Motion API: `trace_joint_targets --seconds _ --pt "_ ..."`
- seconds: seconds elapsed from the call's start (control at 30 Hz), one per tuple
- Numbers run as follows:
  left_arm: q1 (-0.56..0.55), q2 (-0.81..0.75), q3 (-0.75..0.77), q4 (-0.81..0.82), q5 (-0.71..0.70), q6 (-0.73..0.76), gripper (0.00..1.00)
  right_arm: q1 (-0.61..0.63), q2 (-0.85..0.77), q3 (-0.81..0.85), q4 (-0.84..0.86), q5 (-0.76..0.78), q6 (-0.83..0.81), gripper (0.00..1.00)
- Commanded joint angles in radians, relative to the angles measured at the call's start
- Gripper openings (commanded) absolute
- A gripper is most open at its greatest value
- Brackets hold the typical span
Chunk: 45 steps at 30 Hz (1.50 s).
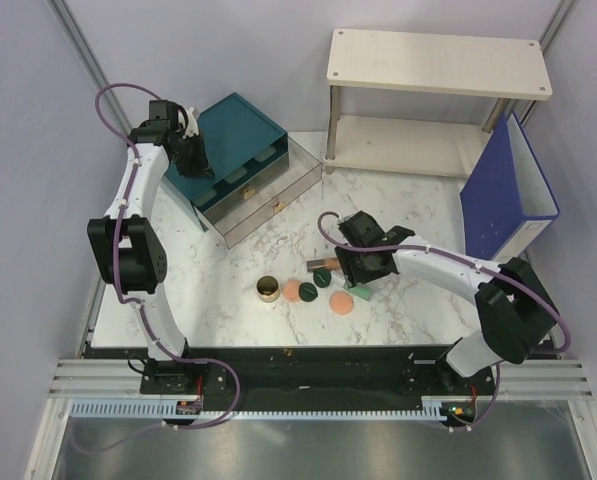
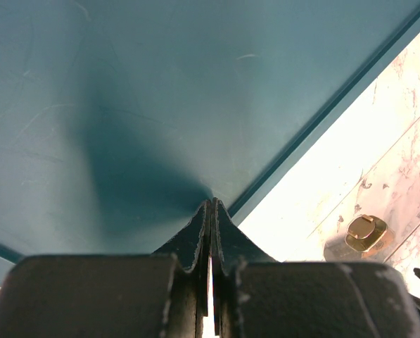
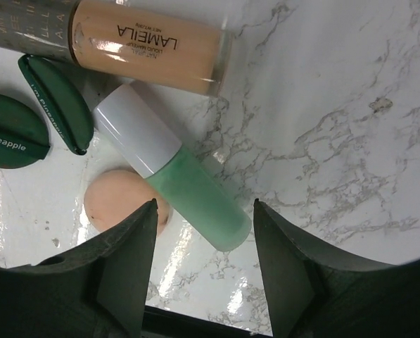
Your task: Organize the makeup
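The makeup lies in a cluster mid-table: a gold-lidded jar, two peach discs, two dark green compacts and a copper-tipped tube. My right gripper hangs open just above the marble. The bottom end of the mint-green tube with a white cap lies between its fingertips, touching neither. A peach disc peeks out beside the left finger, under the tube. My left gripper is shut, empty, with its tips at the teal box top.
The teal drawer box stands at the back left with its clear drawers pulled out, two gold knobs showing. A wooden shelf is at the back right, and a blue binder leans at the right edge.
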Motion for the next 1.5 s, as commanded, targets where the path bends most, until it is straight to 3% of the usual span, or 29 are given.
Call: trace_joint_targets --seconds 0.0,0.3,0.33,0.37,0.43,0.47,0.8,1.0,1.27,1.47 --pt "0.003 0.037 -0.066 -0.130 -0.052 0.023 0.02 0.023 0.041 -0.012 0.055 0.002 -0.017 0.64" --pt "0.003 0.035 -0.084 -0.128 -0.057 0.027 0.02 0.030 0.173 -0.024 0.118 0.005 -0.012 0.59" --pt "0.003 0.034 -0.084 -0.130 -0.055 0.027 0.02 0.030 0.185 -0.026 0.121 0.009 -0.008 0.39" --pt "0.003 0.034 -0.084 -0.130 -0.055 0.030 0.02 0.030 0.190 -0.024 0.123 0.015 -0.003 0.26" --pt "0.003 0.032 -0.084 -0.130 -0.057 0.030 0.02 0.030 0.193 -0.023 0.121 0.023 0.005 0.04" --pt "0.005 0.032 -0.084 -0.131 -0.060 0.030 0.02 0.030 0.191 -0.021 0.111 0.025 0.006 0.00" --pt "0.003 0.051 -0.050 -0.162 -0.067 0.024 0.02 0.030 0.026 0.040 -0.073 0.046 -0.046 0.00" --pt "0.003 0.048 -0.047 -0.171 -0.067 0.024 0.02 0.030 -0.071 0.227 -0.137 0.005 -0.097 0.00" --pt "0.003 0.045 -0.066 -0.174 -0.055 0.023 0.02 0.027 0.068 0.552 -0.011 -0.139 -0.057 0.00" --pt "0.002 0.040 -0.070 -0.174 -0.047 0.023 0.02 0.020 0.310 0.841 0.150 -0.314 0.077 0.00"
